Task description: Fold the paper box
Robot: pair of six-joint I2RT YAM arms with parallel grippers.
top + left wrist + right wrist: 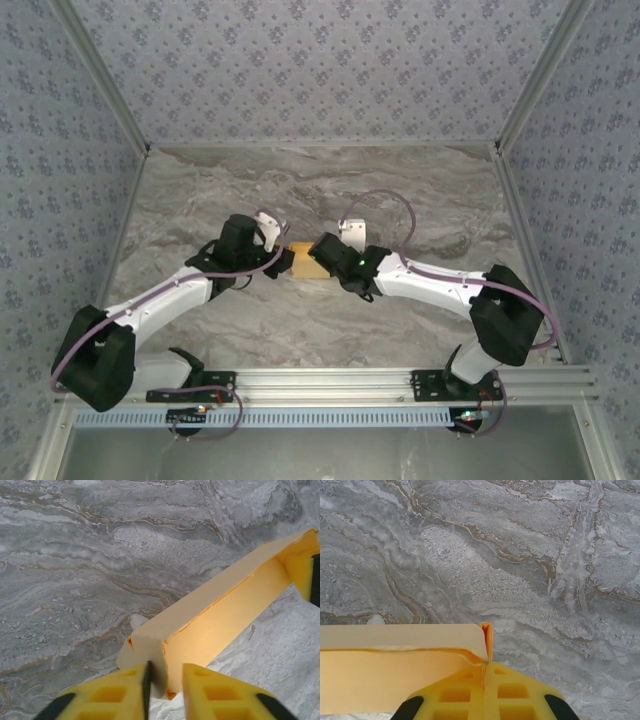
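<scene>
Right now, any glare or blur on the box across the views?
Top external: even light, sharp, the paper box tiny in frame. Left wrist: its inner face glows, nearly blown out. Right wrist: table crisp, no glare.

Left arm (160,300) and right arm (440,285) bend inward; left claw (165,672), nearly closed, faces right claw (485,672), pinched tight.

The box (220,615) is orange-yellow; the desk (520,555) grey marble with brown veins; the walls (320,60) blue-grey with small flowers.
</scene>
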